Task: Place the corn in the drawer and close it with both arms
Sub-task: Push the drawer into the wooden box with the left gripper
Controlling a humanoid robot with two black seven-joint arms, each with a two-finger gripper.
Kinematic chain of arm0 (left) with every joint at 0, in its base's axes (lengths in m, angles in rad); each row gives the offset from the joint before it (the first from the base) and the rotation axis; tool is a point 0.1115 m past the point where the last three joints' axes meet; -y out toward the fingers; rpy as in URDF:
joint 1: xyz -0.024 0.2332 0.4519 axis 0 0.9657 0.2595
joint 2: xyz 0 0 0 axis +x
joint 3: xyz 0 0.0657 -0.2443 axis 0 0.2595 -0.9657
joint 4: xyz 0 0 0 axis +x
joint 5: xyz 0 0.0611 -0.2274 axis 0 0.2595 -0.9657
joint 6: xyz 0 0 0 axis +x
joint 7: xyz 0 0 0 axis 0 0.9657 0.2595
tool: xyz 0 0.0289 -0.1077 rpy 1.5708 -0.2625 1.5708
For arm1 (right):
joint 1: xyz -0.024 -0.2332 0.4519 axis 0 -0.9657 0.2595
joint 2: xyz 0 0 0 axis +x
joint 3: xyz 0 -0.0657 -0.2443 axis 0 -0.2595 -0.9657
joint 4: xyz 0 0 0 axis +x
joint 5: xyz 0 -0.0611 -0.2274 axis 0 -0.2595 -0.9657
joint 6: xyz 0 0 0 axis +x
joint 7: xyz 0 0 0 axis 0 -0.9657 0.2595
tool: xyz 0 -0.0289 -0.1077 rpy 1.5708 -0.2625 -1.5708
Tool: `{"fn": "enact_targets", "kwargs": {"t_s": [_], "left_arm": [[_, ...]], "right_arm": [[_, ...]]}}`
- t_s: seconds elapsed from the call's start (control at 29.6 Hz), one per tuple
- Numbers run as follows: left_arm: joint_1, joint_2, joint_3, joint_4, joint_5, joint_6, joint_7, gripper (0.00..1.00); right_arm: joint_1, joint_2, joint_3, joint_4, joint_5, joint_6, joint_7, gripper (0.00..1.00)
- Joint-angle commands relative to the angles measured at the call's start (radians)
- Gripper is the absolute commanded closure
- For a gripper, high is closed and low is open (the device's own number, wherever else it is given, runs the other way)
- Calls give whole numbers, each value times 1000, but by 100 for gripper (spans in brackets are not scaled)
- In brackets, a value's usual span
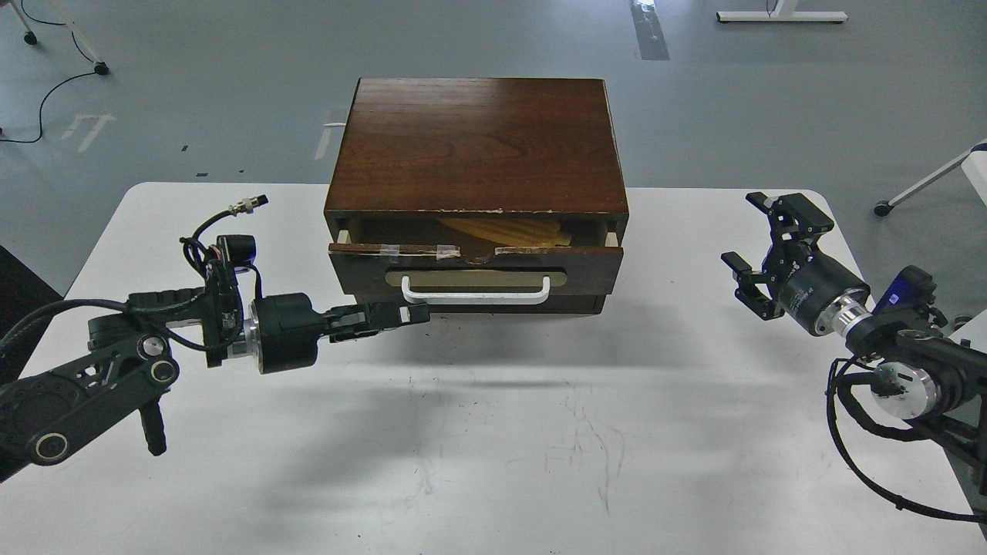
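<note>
Here, nearest me, the white bench (493, 432) lay scuffed and bare in front. My left gripper (401, 316) reached in from the left, jaws together, fingertips just below the left end of the white bar handle (476, 294); I could not tell whether they touched the front. My right gripper (759, 247) hung well apart to the right of the cabinet (478, 142), jaws apart and holding nothing. Beyond, the drawer (476, 266) stood slightly pulled out, tape on its top edge. The corn (505, 229) lay inside it, partly hidden under the dark cabinet top.
</note>
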Motion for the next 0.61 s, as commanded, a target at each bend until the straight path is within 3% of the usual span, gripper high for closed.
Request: {"fn": "enact_targets", "kwargs": {"t_s": [0.0, 0.57], "left_arm": [[-5, 0, -3, 8, 0, 1, 0, 100], [-36, -3, -3, 70, -43, 1, 0, 100]], "right_arm": [[0, 0, 0, 0, 0, 0, 0, 3], [0, 0, 0, 1, 0, 0, 0, 3]]}}
